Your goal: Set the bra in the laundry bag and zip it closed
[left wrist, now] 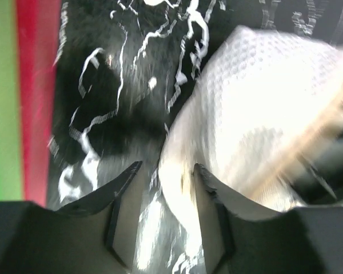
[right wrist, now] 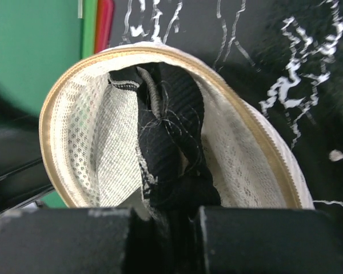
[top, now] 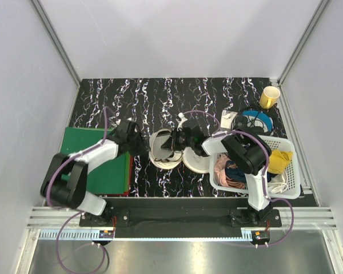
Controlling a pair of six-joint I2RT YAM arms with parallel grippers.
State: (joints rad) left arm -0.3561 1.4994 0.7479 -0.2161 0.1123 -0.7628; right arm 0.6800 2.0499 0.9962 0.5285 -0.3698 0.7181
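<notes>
Your right gripper (right wrist: 168, 220): clamped on black ribbed bra (right wrist: 171, 148) inside round cream mesh laundry bag (right wrist: 80, 148). Your left gripper (left wrist: 167, 171): parted, at bag's edge.

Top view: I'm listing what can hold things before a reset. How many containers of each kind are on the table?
Laundry bag: 1
White lattice basket: 1
Yellow cup: 1
Blue bowl: 1
Total: 4

Robot lab cell: white panel walls (top: 177, 34), alu extrusion posts (top: 55, 41), arms' alu base rail (top: 308, 217).
</notes>
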